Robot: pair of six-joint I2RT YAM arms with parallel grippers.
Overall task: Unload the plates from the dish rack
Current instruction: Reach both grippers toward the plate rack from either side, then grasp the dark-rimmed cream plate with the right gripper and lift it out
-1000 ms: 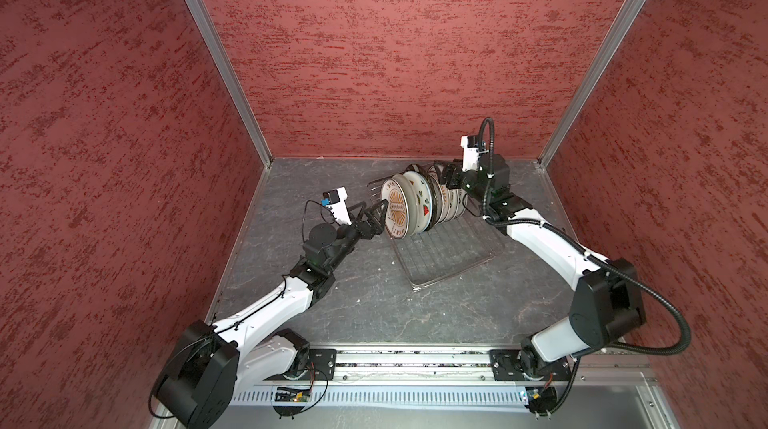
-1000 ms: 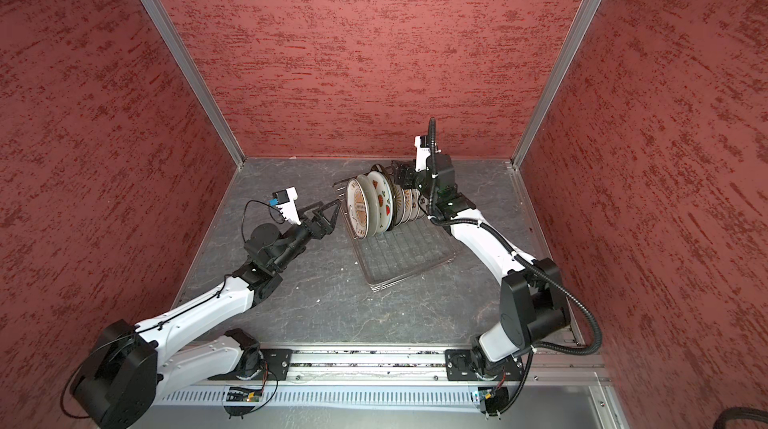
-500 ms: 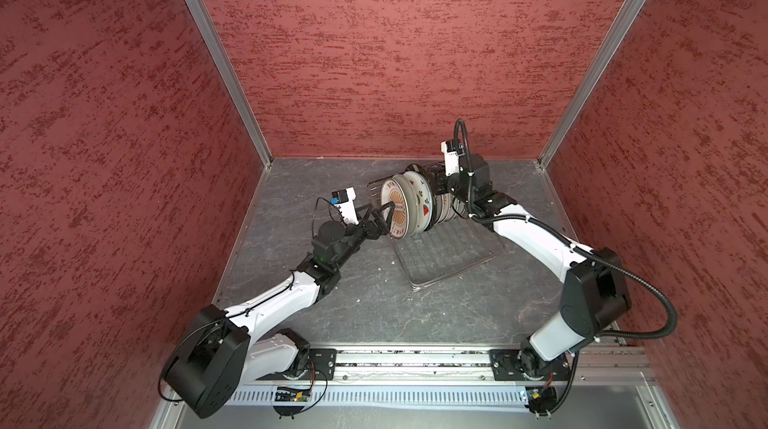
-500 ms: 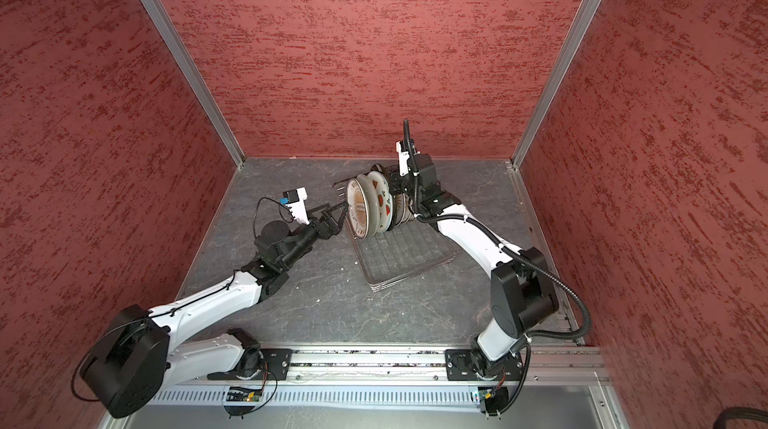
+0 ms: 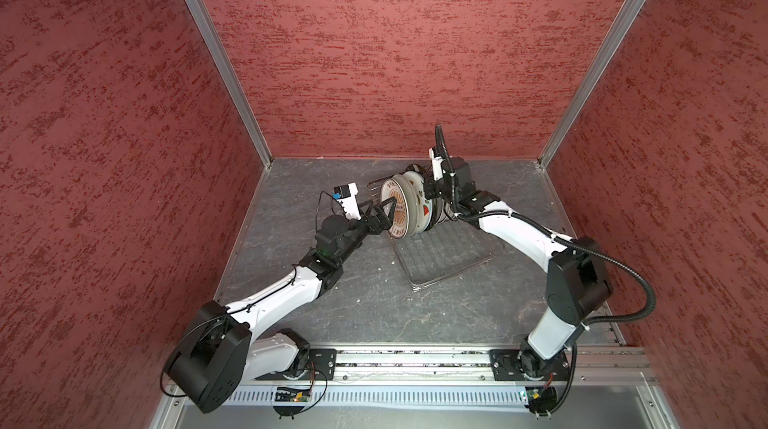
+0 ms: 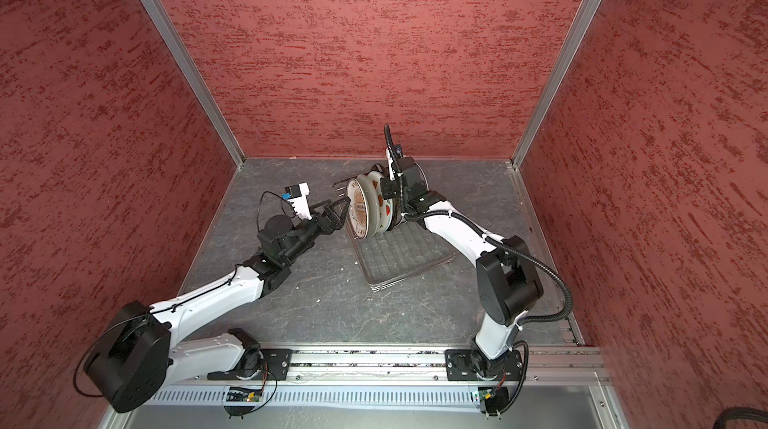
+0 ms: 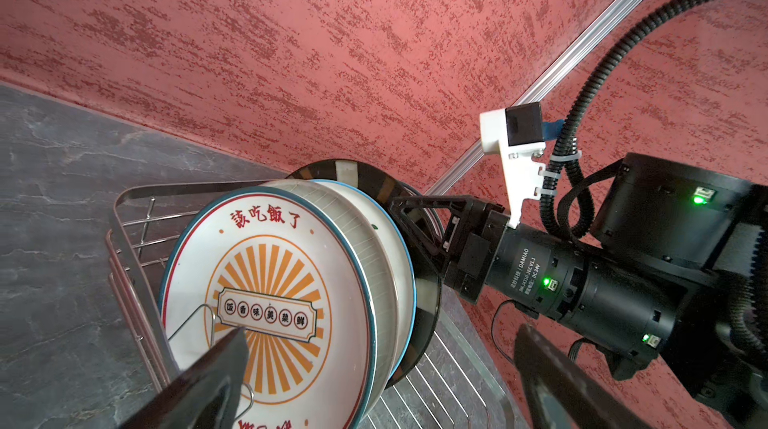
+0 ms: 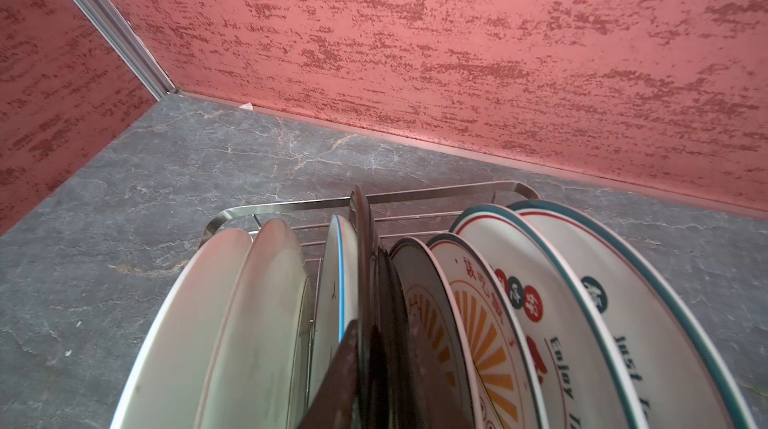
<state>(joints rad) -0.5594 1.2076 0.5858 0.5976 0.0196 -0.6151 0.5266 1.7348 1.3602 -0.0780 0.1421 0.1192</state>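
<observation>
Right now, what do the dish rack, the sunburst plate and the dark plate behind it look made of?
dish rack: bare metal wire, likely stainless; silvery, with bright glints.
sunburst plate: glazed ceramic or melamine, can't tell which; glossy white, print under a smooth sheen.
dark plate: same doubt; dark brown-black, glossy, lighter stripes at the rim.

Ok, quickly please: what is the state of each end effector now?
Left end effector: open, holding nothing.
Right end effector: astride the rim of the dark-rimmed plate; grip cannot be told.
</observation>
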